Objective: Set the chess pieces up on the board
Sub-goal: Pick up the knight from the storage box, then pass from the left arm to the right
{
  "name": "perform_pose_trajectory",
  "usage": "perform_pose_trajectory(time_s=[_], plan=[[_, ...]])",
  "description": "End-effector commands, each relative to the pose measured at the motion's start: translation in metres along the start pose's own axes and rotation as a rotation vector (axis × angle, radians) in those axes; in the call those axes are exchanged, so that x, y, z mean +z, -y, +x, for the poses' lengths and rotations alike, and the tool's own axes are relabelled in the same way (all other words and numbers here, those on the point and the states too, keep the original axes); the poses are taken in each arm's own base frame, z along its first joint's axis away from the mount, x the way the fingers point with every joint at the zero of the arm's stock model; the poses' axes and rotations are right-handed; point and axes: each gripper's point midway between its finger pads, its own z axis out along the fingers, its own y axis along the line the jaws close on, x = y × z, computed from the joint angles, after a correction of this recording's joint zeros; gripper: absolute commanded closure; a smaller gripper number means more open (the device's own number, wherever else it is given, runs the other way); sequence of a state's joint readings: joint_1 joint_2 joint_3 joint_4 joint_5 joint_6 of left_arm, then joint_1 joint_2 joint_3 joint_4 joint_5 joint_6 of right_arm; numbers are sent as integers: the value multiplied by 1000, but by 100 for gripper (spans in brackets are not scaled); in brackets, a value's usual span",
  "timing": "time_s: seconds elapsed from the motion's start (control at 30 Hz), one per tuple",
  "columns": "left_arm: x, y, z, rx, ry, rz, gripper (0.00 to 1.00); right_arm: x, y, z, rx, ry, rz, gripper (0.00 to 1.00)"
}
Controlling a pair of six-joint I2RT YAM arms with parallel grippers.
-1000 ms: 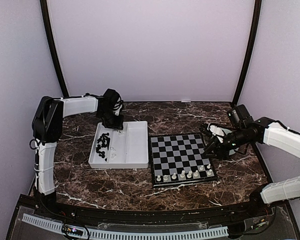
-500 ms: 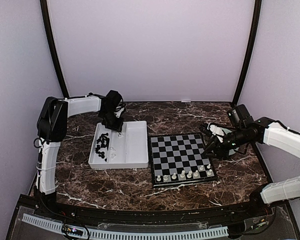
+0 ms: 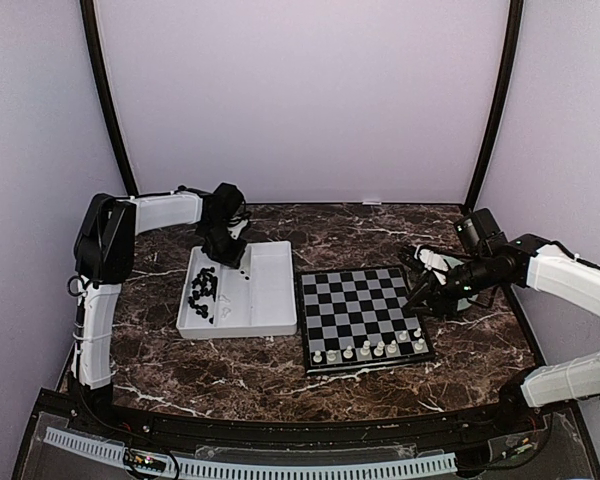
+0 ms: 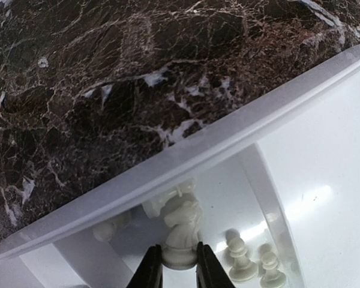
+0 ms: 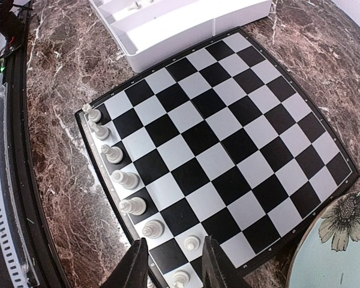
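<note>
White knight, base partly hidden inside left pincer

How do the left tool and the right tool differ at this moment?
The left tool is closed on a white knight chess piece inside the white plastic tray; the right tool stands open and empty. The left is low in the tray; the right hangs above the black-and-silver chessboard's corner. Both are dark and two-fingered.
</note>
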State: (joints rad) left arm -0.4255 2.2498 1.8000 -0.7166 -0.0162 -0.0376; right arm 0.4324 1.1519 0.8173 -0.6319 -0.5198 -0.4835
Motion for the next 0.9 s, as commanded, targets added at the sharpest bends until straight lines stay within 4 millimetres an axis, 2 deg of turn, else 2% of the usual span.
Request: perform_pose_trajectory(time_s=[0.0,0.07,0.1,0.2,0.37,0.53,0.57,0.6,0.63,0.67,0.73,0.77,0.87], plan=[[-14,1,3,2,-7,5,82,-1,2,-6,3,22,1,67],[-32,1,-3,3,27,9,82,-2,2,-6,4,20,-1,67],[-37,2,-2,6,31,13,82,-2,2,-7,3,20,-2,67],[-66,8,-1,8,74,52,82,-3,2,-11,4,22,-11,67],[-108,25,9,-3,170,165,82,-6,2,-33,11,54,-51,67],[-154,54,21,56,362,309,82,-8,6,-83,66,137,-146,65],[-164,65,17,91,422,348,82,-8,6,-96,85,154,-176,65],[-171,72,27,110,445,379,81,-1,9,-105,122,153,-215,65],[-187,80,24,143,504,397,81,2,10,-117,144,161,-252,65],[-185,85,31,160,499,407,80,5,9,-130,159,173,-286,65],[-194,100,36,222,527,404,80,16,8,-151,188,182,-349,64],[-199,113,39,272,543,407,80,21,4,-163,198,188,-384,64],[-207,131,42,326,574,401,80,36,-7,-193,250,201,-497,63]])
